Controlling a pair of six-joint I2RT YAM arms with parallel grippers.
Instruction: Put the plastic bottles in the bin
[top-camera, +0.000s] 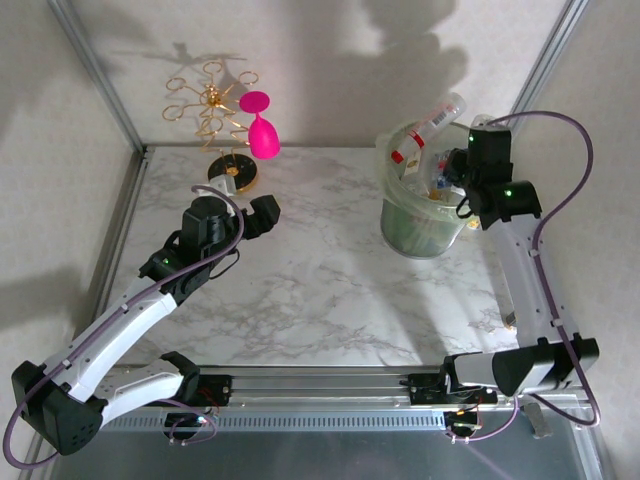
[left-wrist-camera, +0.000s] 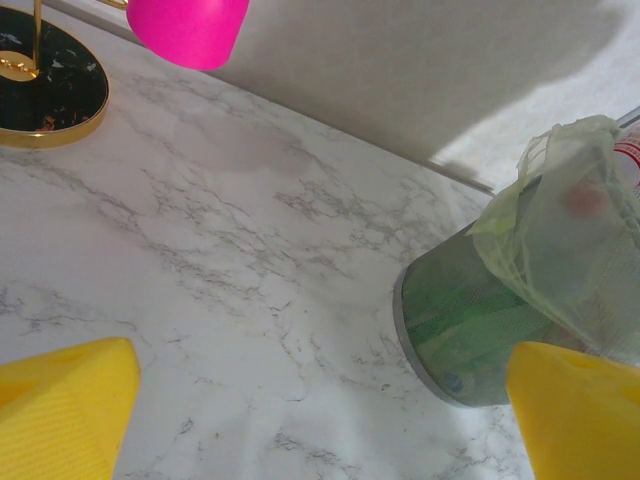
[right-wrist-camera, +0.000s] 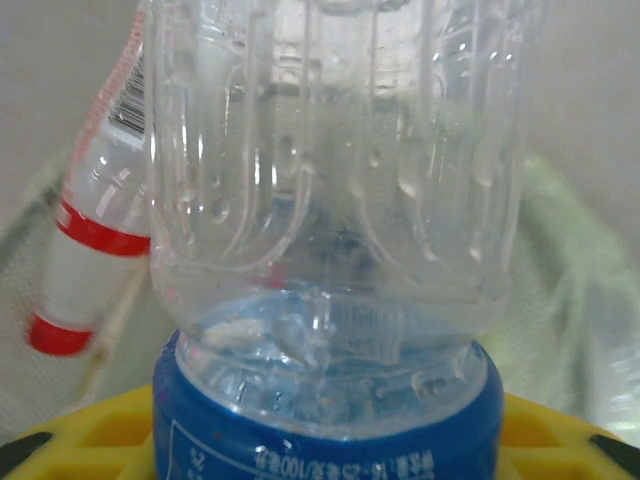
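Right wrist: right gripper (right-wrist-camera: 320, 438) clamped on blue-label bottle (right-wrist-camera: 330, 200), long axis pointing into bin (right-wrist-camera: 592, 310) dead ahead; left gripper (left-wrist-camera: 320, 420) spread wide, farther off.

In the left wrist view, the frame edges are cropping the pink wine glass (left-wrist-camera: 190, 30), the rack base (left-wrist-camera: 50, 95), the bin (left-wrist-camera: 450, 320) and both yellow fingers (left-wrist-camera: 60, 415) of the left gripper (left-wrist-camera: 320, 350). In the right wrist view, the clear bottle (right-wrist-camera: 330, 200) is running off top and bottom, and you are seeing the red-and-white bottle (right-wrist-camera: 90, 240) behind it blurred and partly covered.
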